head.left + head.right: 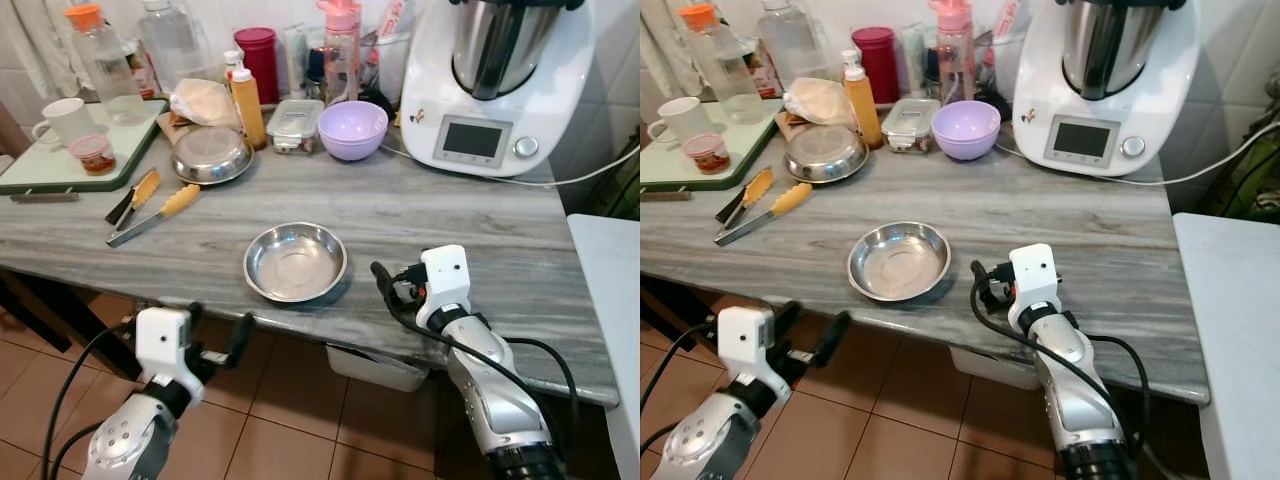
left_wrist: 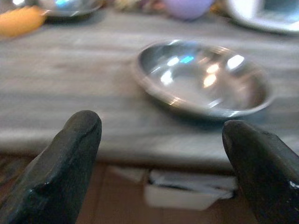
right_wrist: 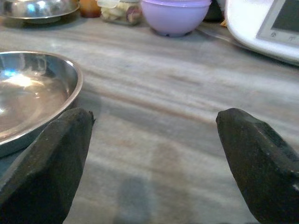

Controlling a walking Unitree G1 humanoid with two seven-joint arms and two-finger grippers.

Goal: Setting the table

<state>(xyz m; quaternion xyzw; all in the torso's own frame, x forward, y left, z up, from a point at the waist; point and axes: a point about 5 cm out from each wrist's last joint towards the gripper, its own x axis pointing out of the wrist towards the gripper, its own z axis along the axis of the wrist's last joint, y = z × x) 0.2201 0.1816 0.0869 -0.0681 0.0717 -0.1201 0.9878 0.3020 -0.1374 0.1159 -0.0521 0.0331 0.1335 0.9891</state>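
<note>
A shallow steel bowl (image 1: 295,262) rests on the grey table (image 1: 480,250), close to its front edge. My right gripper (image 1: 388,282) is open and low over the tabletop, just right of that bowl; in the right wrist view the bowl (image 3: 28,93) lies beside one fingertip (image 3: 51,168). My left gripper (image 1: 218,332) is open in front of the table edge, facing the bowl (image 2: 201,79). Farther back are a second steel bowl (image 1: 211,155), a purple bowl (image 1: 352,129) and yellow-tipped tongs (image 1: 150,205).
A white kitchen machine (image 1: 495,80) stands at the back right, its cable trailing right. At the back left are a green tray (image 1: 40,170) with a mug (image 1: 65,120), bottles, an orange sauce bottle (image 1: 247,105) and a lidded container (image 1: 293,125). A white box (image 1: 375,365) sits under the table.
</note>
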